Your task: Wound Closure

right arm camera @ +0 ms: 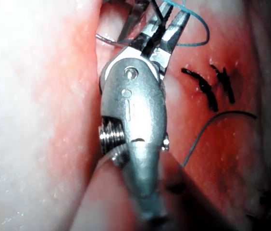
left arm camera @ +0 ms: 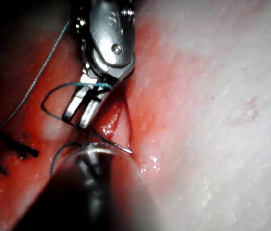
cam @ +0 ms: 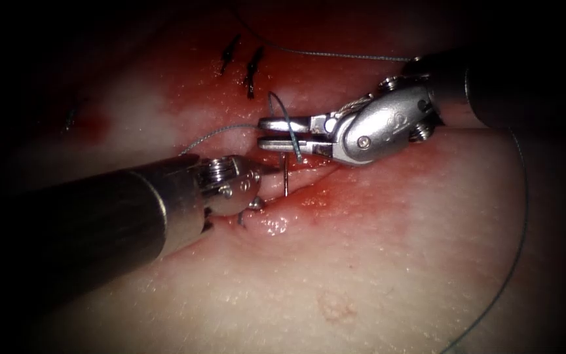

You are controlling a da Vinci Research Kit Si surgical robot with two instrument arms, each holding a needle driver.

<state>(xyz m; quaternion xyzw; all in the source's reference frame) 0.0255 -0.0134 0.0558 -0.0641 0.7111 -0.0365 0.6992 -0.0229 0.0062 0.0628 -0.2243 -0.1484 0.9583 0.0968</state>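
The left tool comes in from the left and holds the needle in closed jaws near one end of its curve; the needle stands across the cut, and the left wrist view shows its fine point bare, just above the wet surface, so it looks free of the tissue here (though where its other end sits behind the jaws is hidden). The right tool lies just above it with its jaws a little apart, and a loop of thread runs over and between them; I cannot tell whether they pinch it, and they appear to grip nothing. To work well at this stage, I judge the grip on the needle should be kept firm and square so the curve does not roll, and the loop kept off the point. The tissue is pale, glistening and soft, stained with red fluid along the cut. Two dark stitches sit beyond the right tool. The thread is thin, blue-green and springy; the tools are polished steel.
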